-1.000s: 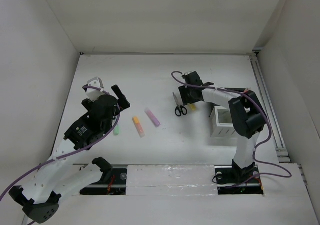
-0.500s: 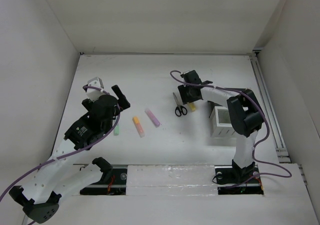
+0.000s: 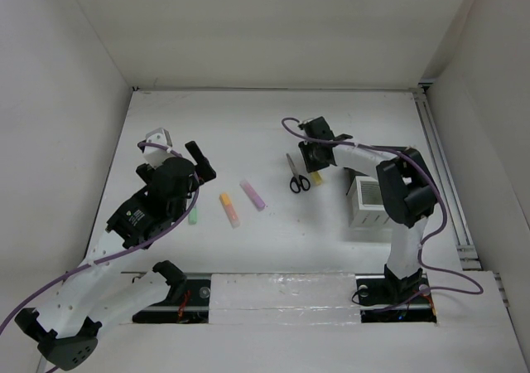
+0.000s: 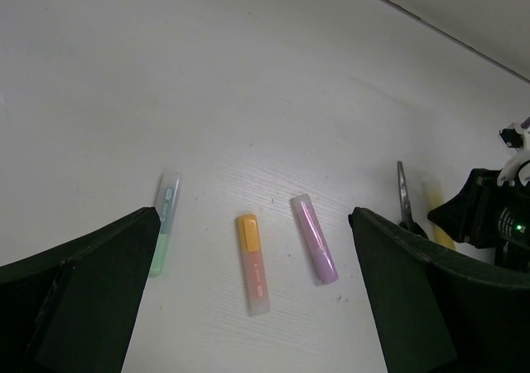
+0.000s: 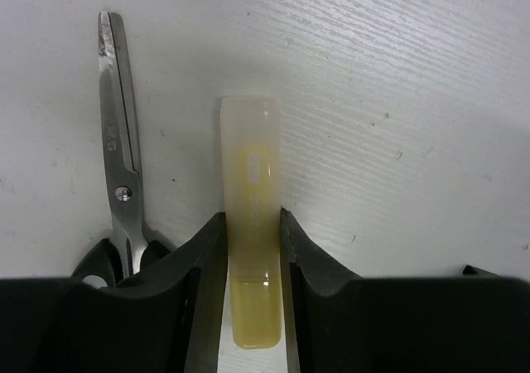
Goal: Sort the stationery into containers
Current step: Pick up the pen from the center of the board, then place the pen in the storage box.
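My right gripper (image 5: 251,220) is shut on the yellow marker (image 5: 251,174), which lies flat on the table with one finger pressed to each side. The black-handled scissors (image 5: 120,174) lie just to its left. In the top view this gripper (image 3: 317,167) is left of the white slatted organizer (image 3: 368,203), with the scissors (image 3: 295,174) beside it. My left gripper (image 4: 252,224) is open and empty, held above the green marker (image 4: 165,224), orange marker (image 4: 252,261) and purple marker (image 4: 315,239). All three lie apart on the table. Pens and tub are out of view.
White walls close the table on the left, back and right. A metal rail (image 3: 443,174) runs along the right edge. The right arm's forearm passes over the organizer's far side and hides any black compartments.
The right gripper has shifted slightly away from me over the yellow marker. The left arm and the three markers have not moved.
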You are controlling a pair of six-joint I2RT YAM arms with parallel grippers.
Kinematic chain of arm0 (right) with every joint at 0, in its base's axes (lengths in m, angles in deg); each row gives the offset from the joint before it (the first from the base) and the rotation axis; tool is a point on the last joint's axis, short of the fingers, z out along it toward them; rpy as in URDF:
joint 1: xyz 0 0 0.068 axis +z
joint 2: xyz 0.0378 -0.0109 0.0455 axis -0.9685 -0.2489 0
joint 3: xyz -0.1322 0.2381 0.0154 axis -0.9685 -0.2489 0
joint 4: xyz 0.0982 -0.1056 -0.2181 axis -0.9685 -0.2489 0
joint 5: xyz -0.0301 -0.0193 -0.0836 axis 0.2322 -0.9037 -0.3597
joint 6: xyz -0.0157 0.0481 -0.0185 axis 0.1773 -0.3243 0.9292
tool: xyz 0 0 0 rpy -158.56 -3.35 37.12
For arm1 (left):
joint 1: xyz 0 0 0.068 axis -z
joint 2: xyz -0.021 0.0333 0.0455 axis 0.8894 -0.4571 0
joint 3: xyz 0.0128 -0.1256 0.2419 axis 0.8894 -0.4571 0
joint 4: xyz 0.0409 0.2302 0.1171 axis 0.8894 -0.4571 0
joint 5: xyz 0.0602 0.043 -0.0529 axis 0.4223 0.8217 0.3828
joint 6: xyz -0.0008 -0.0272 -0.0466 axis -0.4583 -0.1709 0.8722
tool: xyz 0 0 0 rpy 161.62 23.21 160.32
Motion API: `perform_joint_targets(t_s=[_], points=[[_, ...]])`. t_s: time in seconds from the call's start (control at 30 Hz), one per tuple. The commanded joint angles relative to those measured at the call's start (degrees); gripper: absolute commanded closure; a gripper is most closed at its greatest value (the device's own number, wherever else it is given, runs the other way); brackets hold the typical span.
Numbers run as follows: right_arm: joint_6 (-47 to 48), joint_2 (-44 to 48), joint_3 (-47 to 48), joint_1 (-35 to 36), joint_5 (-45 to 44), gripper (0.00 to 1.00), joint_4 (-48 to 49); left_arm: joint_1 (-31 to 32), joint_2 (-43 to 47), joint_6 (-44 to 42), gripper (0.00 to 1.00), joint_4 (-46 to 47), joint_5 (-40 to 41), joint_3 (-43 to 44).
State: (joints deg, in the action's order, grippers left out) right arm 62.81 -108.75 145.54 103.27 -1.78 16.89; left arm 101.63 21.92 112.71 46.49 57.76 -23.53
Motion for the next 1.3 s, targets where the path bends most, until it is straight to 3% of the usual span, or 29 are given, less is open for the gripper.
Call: perform_joint_targets(t_s=[0.0, 0.13, 0.4, 0.7, 0.87, 0.97, 1.07, 1.27], points=[[0.2, 0.2, 1.4, -0.1, -1.0, 1.00, -0.9, -0.2, 0.6, -0.8, 0.01, 1.9, 0.1, -0.1], [0.2, 6.6, -1.6, -0.1, -0.4, 1.00, 3.0, -0.2, 0.6, -0.8, 0.01, 1.9, 0.1, -0.1], [-3.1, 30.7, -11.0, 0.4, 0.3, 1.00, 12.1, -0.2, 1.1, -1.3, 0.01, 1.9, 0.1, -0.1], [-13.6, 63.1, -28.9, -1.8, -19.0, 1.00, 12.1, -0.2, 3.0, -3.2, 0.01, 3.6, -1.7, -0.7], [-21.4, 81.1, -35.7, -3.0, -30.9, 1.00, 5.4, -0.2, 3.5, -4.3, 0.01, 4.1, -3.3, -0.7], [-22.0, 85.2, -36.4, -3.5, -37.5, 1.00, 0.0, -0.2, 4.6, -4.3, 0.01, 4.1, -4.3, -0.7], [-28.6, 85.2, -35.8, -4.1, -44.7, 1.00, -7.7, -0.2, 5.2, -4.8, 0.01, 4.7, -4.9, -1.2], [-36.6, 82.0, -36.4, -4.7, -51.5, 1.00, -12.4, -0.2, 5.8, -4.8, 0.01, 4.7, -4.9, -1.2]])
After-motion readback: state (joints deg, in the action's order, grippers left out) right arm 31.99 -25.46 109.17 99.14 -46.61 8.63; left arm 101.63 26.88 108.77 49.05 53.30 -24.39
